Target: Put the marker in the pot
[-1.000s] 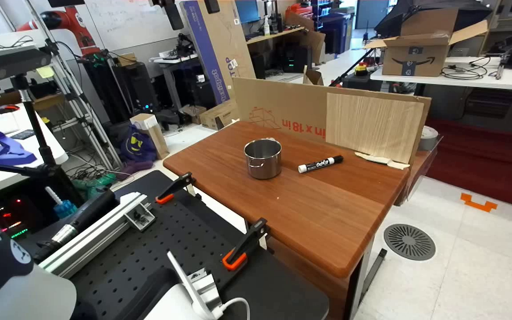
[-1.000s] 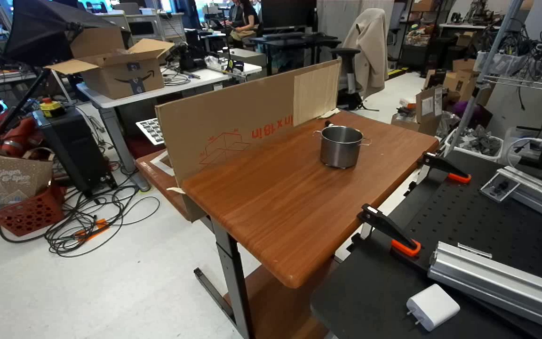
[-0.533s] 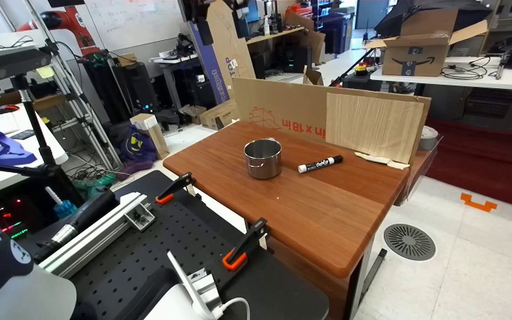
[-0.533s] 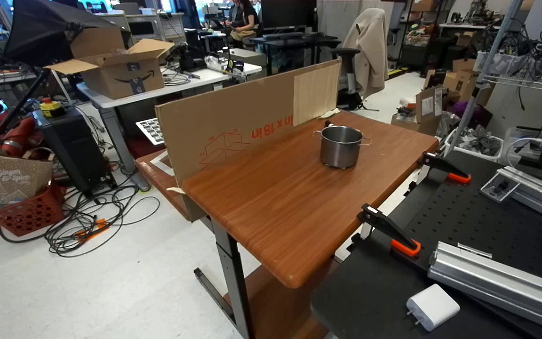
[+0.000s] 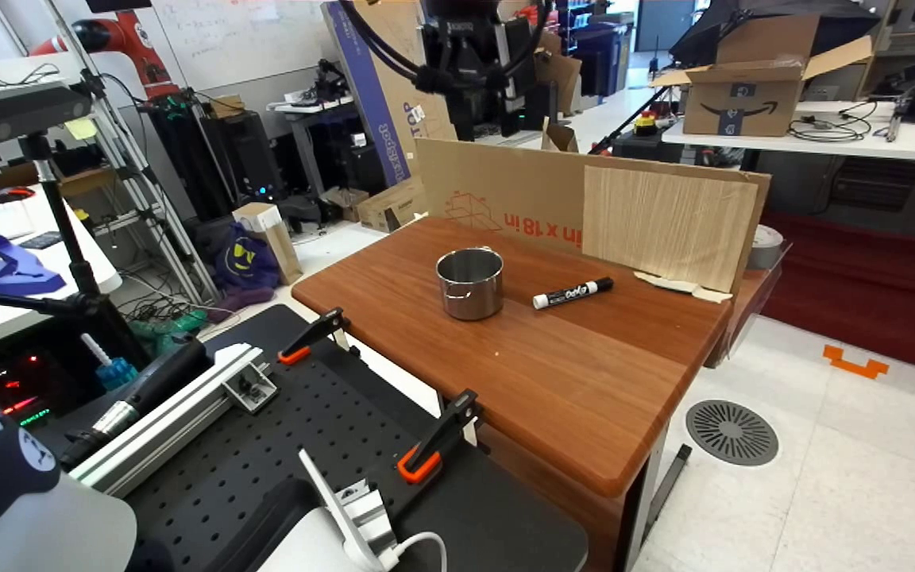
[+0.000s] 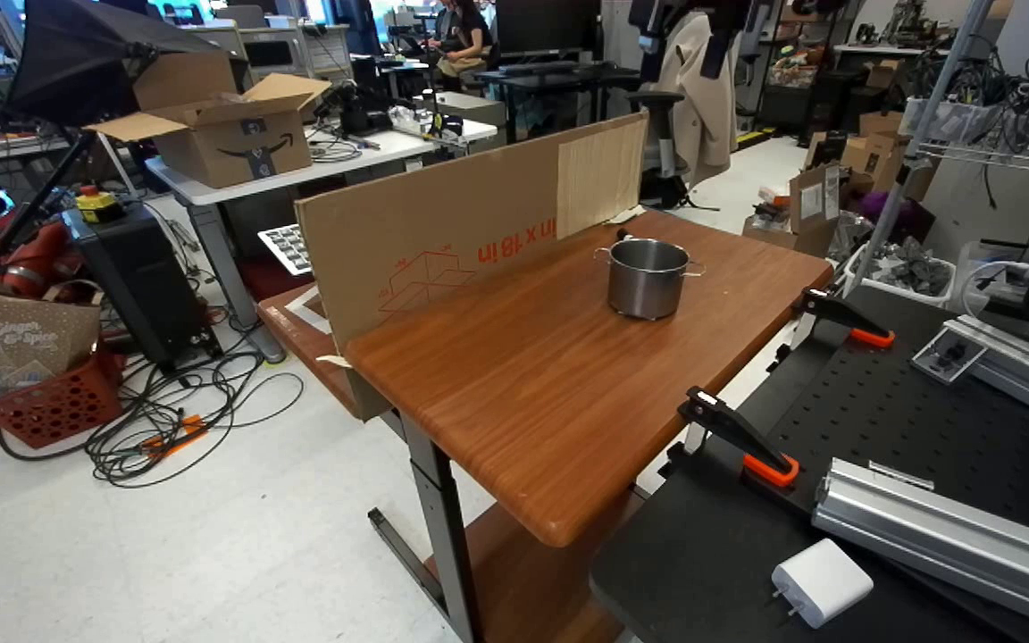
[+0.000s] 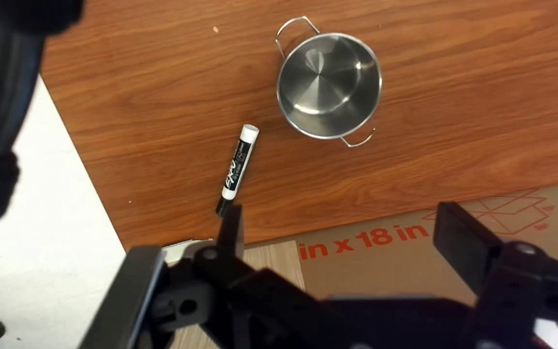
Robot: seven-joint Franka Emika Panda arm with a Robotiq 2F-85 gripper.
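Note:
The marker (image 5: pixel 573 293), black and white with a black cap, lies on the brown table. It also lies in the wrist view (image 7: pixel 239 165); in an exterior view only its black end (image 6: pixel 624 234) shows behind the pot. The pot (image 5: pixel 470 284), shiny silver metal with two wire handles, stands upright beside the marker, apart from it. It shows in an exterior view (image 6: pixel 647 281) and, with nothing in it, in the wrist view (image 7: pixel 330 87). My gripper (image 7: pixel 339 212) is open and empty, high above the table; it also shows in both exterior views (image 5: pixel 487 127) (image 6: pixel 684 64).
A cardboard panel (image 5: pixel 521 187) with a wood-pattern sheet (image 5: pixel 668 226) stands upright along the table's far edge. Two black and orange clamps (image 5: pixel 438 441) (image 5: pixel 313 335) grip the edge of the black perforated base plate (image 5: pixel 306 421), beside the brown table.
My gripper has moved right across the top of an exterior view and come lower into sight. It has newly entered the top of an exterior view. The marker and pot have not moved.

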